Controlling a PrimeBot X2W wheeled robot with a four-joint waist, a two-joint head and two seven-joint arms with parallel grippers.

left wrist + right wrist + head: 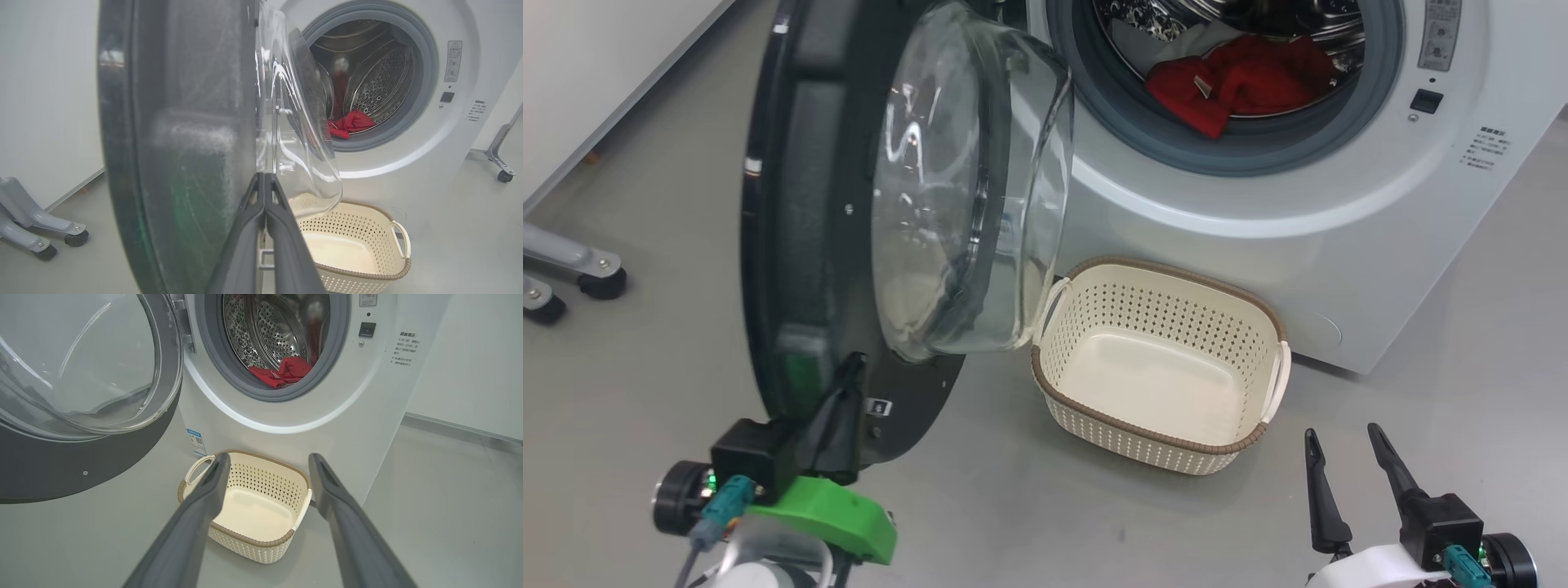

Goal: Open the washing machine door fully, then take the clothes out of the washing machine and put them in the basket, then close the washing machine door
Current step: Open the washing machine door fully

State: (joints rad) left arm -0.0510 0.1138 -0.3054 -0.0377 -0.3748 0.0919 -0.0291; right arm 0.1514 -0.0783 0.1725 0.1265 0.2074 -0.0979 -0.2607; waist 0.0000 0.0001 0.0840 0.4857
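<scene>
With our left pincer [849, 380] shut empty against the part-open washing machine door [809, 204] and our right pincer [1342, 431] gaping empty near the basket [1152, 269], we may slip off the glossy rim [756, 245], leaving the door blocking the clothes [1241, 82] in the drum [278, 330].

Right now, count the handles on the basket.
2: one white handle on the basket end beside the washing machine door, the other handle on the opposite end. None looks hidden.
</scene>
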